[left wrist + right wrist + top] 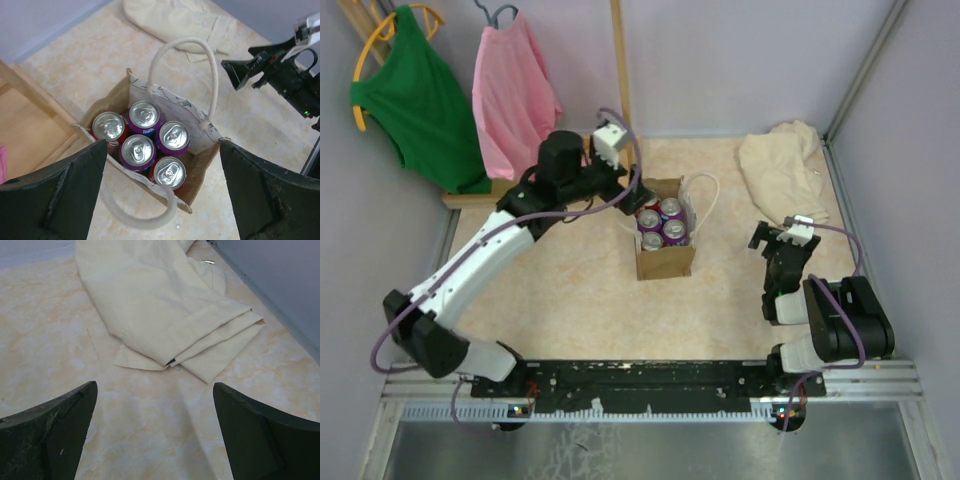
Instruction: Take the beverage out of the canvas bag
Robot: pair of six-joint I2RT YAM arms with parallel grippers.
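On the marbled table [560, 290] the canvas bag [200, 175] stands open-topped, with five beverage cans [138, 151] upright inside. My left gripper [162, 145] hovers above them, jaws wide apart. I should descend straight onto the end can [170, 172], clear of the rope handles [212, 80]. My right gripper [154, 385], also spread, idles near the cream cloth [160, 305].

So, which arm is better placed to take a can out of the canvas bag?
The left arm: its open jaws frame the cans in the canvas bag. The right arm's jaws face the cream cloth, away from it.
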